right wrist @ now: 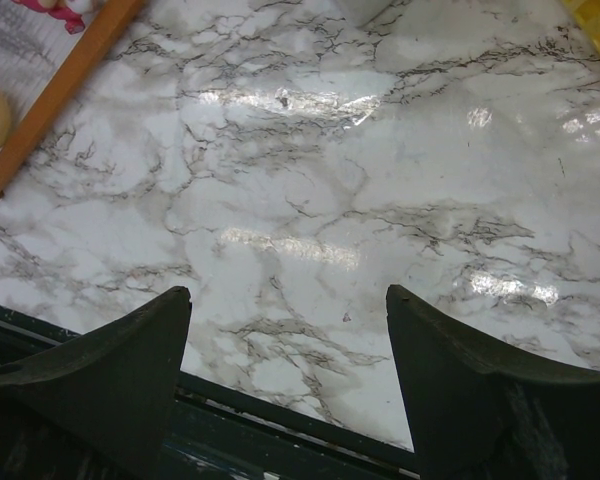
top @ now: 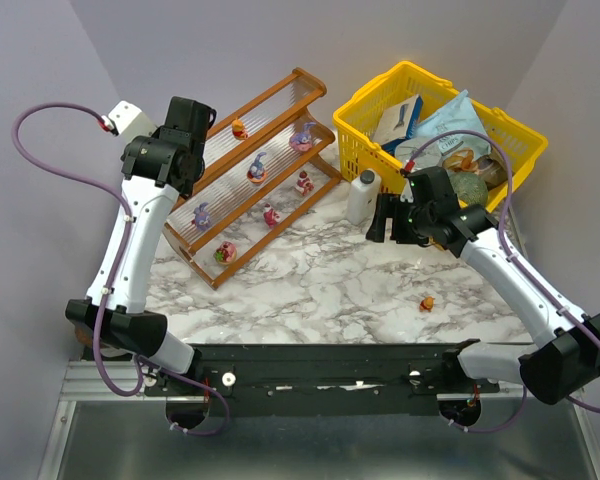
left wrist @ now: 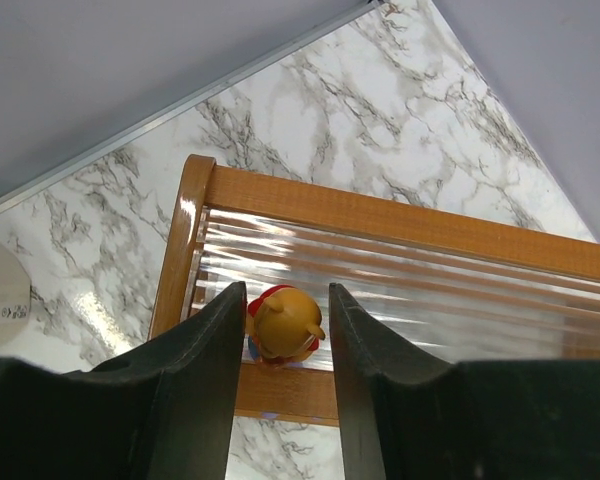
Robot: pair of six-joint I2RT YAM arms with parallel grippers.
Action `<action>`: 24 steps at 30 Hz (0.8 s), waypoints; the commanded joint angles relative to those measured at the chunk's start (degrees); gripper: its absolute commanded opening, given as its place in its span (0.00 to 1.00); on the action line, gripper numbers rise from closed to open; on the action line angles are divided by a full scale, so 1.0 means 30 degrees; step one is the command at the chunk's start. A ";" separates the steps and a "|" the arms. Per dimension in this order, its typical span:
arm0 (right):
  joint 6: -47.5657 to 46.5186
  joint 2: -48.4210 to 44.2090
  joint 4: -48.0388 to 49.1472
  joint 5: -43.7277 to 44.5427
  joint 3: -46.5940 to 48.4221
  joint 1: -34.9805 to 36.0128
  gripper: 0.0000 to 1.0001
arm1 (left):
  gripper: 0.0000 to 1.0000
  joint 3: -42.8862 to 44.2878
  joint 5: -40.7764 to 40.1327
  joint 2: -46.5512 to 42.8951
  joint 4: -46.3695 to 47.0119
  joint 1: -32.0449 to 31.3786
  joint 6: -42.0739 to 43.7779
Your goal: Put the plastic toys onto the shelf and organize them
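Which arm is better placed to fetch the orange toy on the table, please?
Right: the orange toy lies near it, right claw open; the left claw is up at the shelf.

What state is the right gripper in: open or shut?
Open. In the wrist view the right gripper has its fingers wide apart, only table between them.

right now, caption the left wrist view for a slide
left gripper straddling a small orange plastic figurine on the brown wooden rack's clear ribbed tier
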 commanded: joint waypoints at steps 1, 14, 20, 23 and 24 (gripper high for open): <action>-0.0285 -0.0522 0.0397 -0.0200 -0.0385 -0.0106 0.86 | 0.55 0.0737 -0.0448 0.0083 -0.0254 0.0102 -0.0100; -0.0314 -0.0610 0.0456 -0.0259 -0.0327 -0.0106 0.86 | 0.88 0.1061 0.0722 -0.1116 0.1442 0.0102 0.2416; -0.0285 -0.0581 0.0368 -0.0171 -0.0151 -0.0106 0.87 | 0.99 -0.1222 0.3907 -0.3839 0.5775 0.0102 0.6743; -0.0226 -0.0493 0.0309 -0.0142 -0.0005 -0.0106 0.87 | 0.99 -0.2774 0.5376 -0.5538 0.8295 0.0102 0.8535; -0.0197 -0.0493 0.0222 -0.0113 0.0083 -0.0106 0.87 | 0.99 -0.3445 0.6339 -0.5948 0.8939 0.0102 0.8977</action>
